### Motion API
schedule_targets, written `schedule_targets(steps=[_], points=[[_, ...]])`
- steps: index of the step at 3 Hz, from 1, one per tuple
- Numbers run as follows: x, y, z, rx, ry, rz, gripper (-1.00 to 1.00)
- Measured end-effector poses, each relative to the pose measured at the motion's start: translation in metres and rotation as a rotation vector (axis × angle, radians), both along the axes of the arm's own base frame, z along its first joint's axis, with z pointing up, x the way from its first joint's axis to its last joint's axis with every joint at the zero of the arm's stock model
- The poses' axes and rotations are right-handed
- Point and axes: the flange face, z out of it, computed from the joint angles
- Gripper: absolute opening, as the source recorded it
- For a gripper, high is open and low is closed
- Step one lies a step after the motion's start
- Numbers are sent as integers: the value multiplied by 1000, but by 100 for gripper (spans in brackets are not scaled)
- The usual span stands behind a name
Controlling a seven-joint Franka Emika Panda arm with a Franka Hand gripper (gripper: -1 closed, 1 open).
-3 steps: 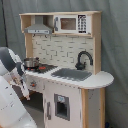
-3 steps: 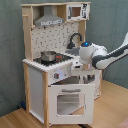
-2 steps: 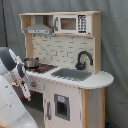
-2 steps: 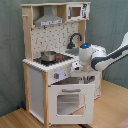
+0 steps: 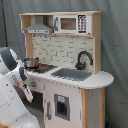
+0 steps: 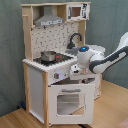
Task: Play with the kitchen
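Grey backdrop behind kitchen (image 5: 65,70) | small pot (image 6: 48,56) on hob | end effector (image 6: 76,74) at counter front; opening cannot be determined

Pot (image 6: 48,55) on kitchen (image 6: 60,102) hob; faucet (image 6: 74,39) behind sink (image 5: 71,74).

grey curtain (image 5: 112,45) behind; wooden floor (image 6: 107,112)

You get soft, even light in both exterior views, with no glare. Everything looks a bit blurry, and only faint shadows sit under the kitchen (image 5: 70,75) hood.
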Motion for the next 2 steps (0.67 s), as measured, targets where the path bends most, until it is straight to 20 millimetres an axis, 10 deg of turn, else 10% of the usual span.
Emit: schedule_targets(steps=[2], points=[[5,7,-25,11,-8,23,-100]])
